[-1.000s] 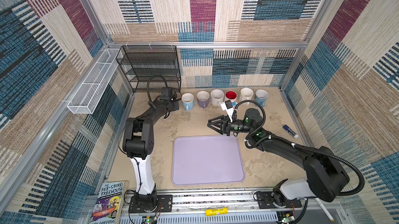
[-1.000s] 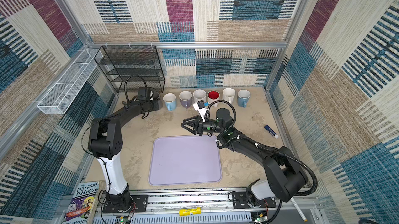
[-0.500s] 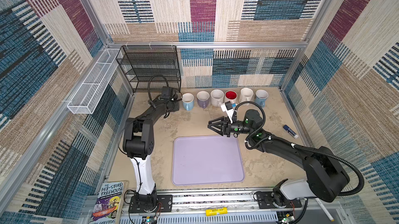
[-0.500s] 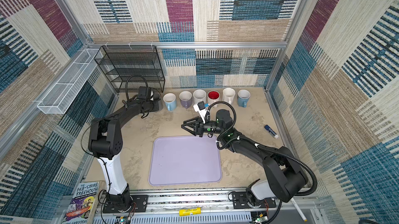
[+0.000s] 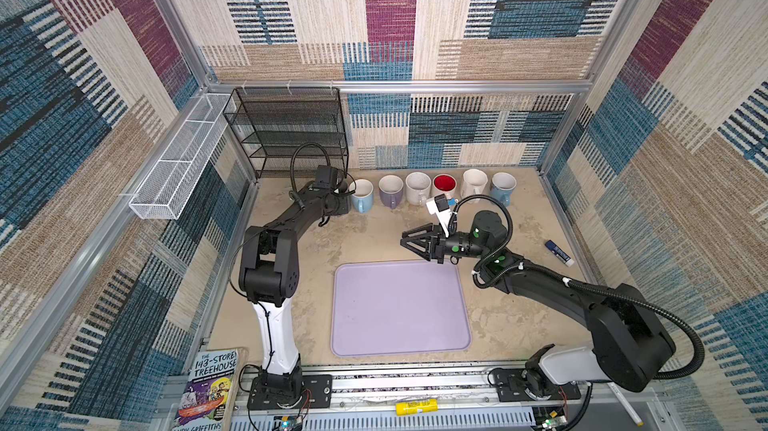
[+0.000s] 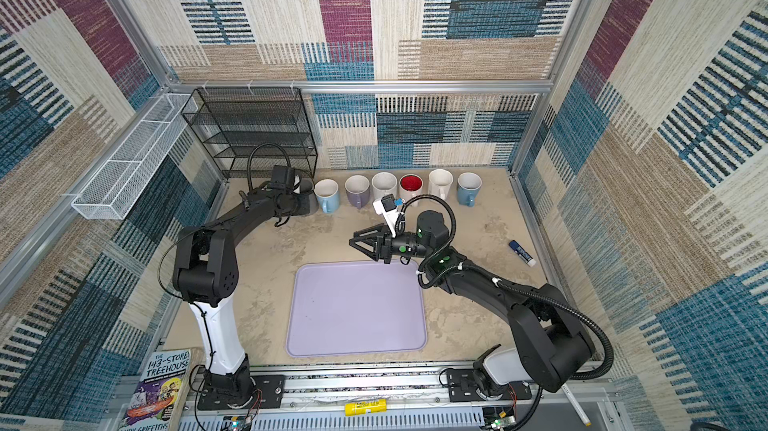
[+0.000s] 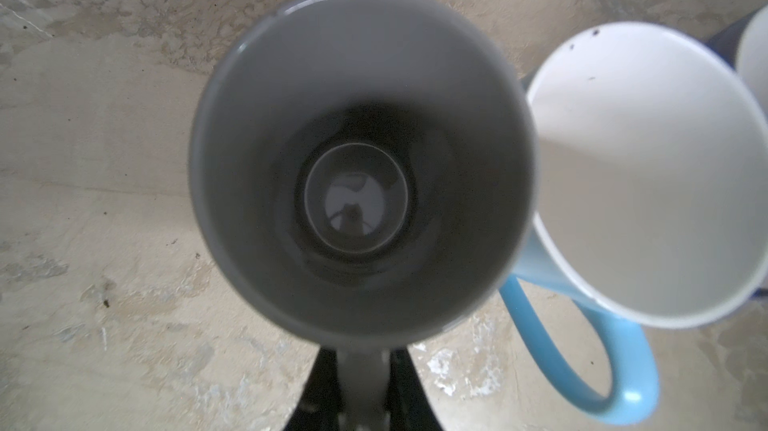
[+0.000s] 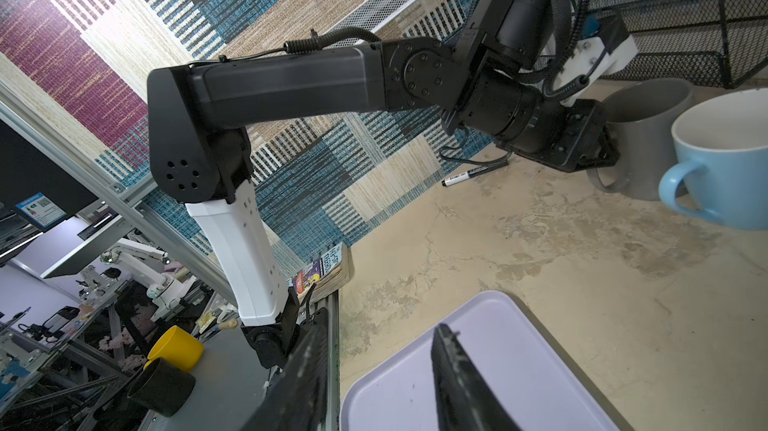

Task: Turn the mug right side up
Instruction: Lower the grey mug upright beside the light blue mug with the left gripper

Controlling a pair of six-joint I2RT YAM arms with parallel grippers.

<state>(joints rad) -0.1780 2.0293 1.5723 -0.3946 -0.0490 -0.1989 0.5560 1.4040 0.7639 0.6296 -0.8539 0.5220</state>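
The mug [image 7: 361,159] is upright, mouth up, at the left end of the mug row [image 5: 432,190] in the upper middle of both top views. It is just beside the blue mug [image 7: 644,167], in front of the rack [image 5: 286,130]. The left gripper [image 7: 360,366] is clamped narrow on its handle. The right gripper [image 5: 405,240], jaws partly apart and empty, hovers at the tray's [image 5: 399,312] top edge, mid-frame.

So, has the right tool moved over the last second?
No. The right tool stays open, just past the far edge of the purple tray, as before.
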